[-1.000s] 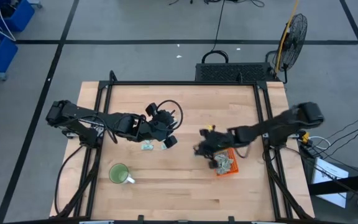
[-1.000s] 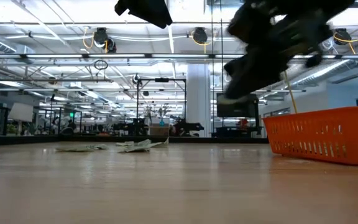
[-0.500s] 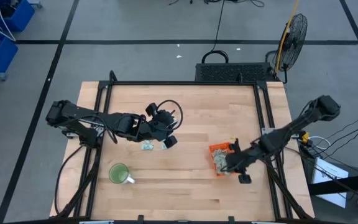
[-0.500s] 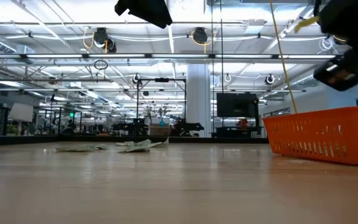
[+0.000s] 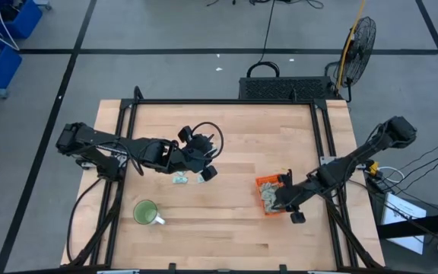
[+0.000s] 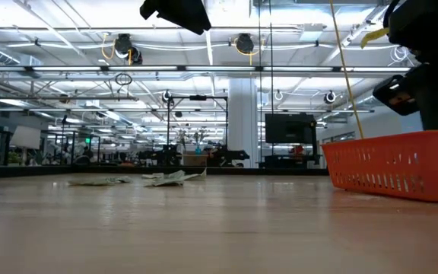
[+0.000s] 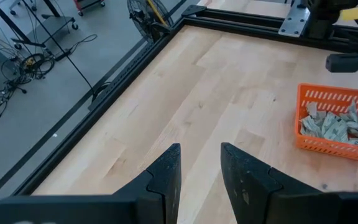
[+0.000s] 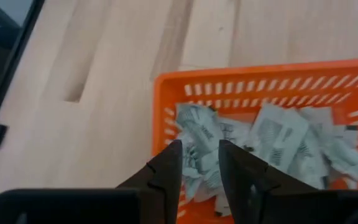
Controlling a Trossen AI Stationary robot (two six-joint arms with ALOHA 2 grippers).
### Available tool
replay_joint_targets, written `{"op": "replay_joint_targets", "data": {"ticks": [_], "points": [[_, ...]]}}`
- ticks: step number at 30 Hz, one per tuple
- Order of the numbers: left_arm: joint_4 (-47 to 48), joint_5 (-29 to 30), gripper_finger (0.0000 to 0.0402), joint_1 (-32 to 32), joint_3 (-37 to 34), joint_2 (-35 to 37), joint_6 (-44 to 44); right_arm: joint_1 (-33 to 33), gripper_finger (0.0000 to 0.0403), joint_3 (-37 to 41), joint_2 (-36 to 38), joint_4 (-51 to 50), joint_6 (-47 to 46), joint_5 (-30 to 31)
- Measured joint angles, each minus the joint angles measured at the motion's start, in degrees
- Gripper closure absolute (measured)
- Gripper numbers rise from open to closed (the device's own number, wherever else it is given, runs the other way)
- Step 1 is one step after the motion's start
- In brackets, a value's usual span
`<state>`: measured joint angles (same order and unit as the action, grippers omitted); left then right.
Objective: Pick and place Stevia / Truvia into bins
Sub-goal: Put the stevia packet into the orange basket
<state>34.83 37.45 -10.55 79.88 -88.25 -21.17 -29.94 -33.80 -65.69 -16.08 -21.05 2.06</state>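
Looking down from above, the right gripper (image 5: 286, 204) hangs over the tray (image 5: 265, 183), where most sachets (image 5: 272, 198) lie; a few loose sachets (image 5: 180, 179) remain mid-table just beside the left gripper (image 5: 204, 171), the nearer arm. At table level, those strays (image 6: 175, 177) lie flat, well apart from the tray (image 6: 390, 164). Left wrist: fingers (image 7: 166, 177) slightly apart, empty. Right wrist: fingers (image 8: 166, 168) slightly apart, holding nothing, straight above the pile (image 8: 272, 140).
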Motion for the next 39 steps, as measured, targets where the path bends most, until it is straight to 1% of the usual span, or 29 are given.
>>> {"op": "replay_joint_targets", "data": {"ticks": [4, 8, 12, 15, 17, 19, 23, 26, 29, 32, 35, 37, 39], "points": [[0.02, 0.0, 0.0282, 0.01, 0.0, 0.0, 0.06, 1.14, 0.0296, 0.0, 0.91, -0.06, 1.48, 1.14], [0.04, 0.02, 0.0282, 0.02, 0.0, 0.0, 0.22, 2.81, 0.0297, 0.0, 2.79, 0.8, 5.68, 1.96], [0.19, -0.53, 0.0282, 0.02, 0.0, 0.0, -0.25, 4.85, 0.0296, -0.02, 4.07, 3.96, 10.04, 8.01], [0.67, -4.83, 0.0282, -0.1, 0.0, 0.0, -1.65, 6.08, 0.029, -0.02, 4.02, 6.9, 15.7, 11.42], [2.1, -7.86, 0.0282, -0.55, -0.15, -0.03, -4.61, 6.53, 0.0287, -0.02, 4.04, 9.22, 19.39, 13.5], [1.95, -8.97, 0.0282, -1.39, -1.61, -0.54, -7.59, 6.9, 0.0285, -0.02, 4.02, 11.28, 22.3, 15.51], [0.94, -9.44, 0.0282, -3.14, -7.76, -0.88, -11.46, 7.31, 0.0286, -0.04, 4.02, 15.88, 25.87, 20.48], [-1.2, -8.41, 0.0282, -3.8, -13.74, -0.76, -19.49, 7.44, 0.0288, -0.04, 4.02, 17.53, 28.52, 22.06], [-3.5, -7.17, 0.0282, -3.63, -19.41, -0.84, -27.73, 7.44, 0.0288, -0.04, 4.02, 18.69, 30.8, 21.95], [-11.09, -6.37, 0.0282, -2.58, -26.48, -1.37, -31.35, 7.41, 0.0287, -0.04, 4.0, 18.67, 31.2, 21.95], [-21.47, -6.46, 0.0282, -1.17, -33.29, -1.95, -31.53, 7.41, 0.0287, -0.04, 4.01, 18.84, 31.49, 21.95], [-29.63, -6.39, 0.0282, 0.0, -36.51, -3.09, -31.45, 7.41, 0.0287, -0.04, 4.0, 19.0, 32.62, 21.93], [-33.11, -6.85, 0.0282, 1.17, -39.18, -4.16, -29.65, 7.41, 0.0287, -0.04, 4.0, 19.65, 33.95, 21.95]]}}
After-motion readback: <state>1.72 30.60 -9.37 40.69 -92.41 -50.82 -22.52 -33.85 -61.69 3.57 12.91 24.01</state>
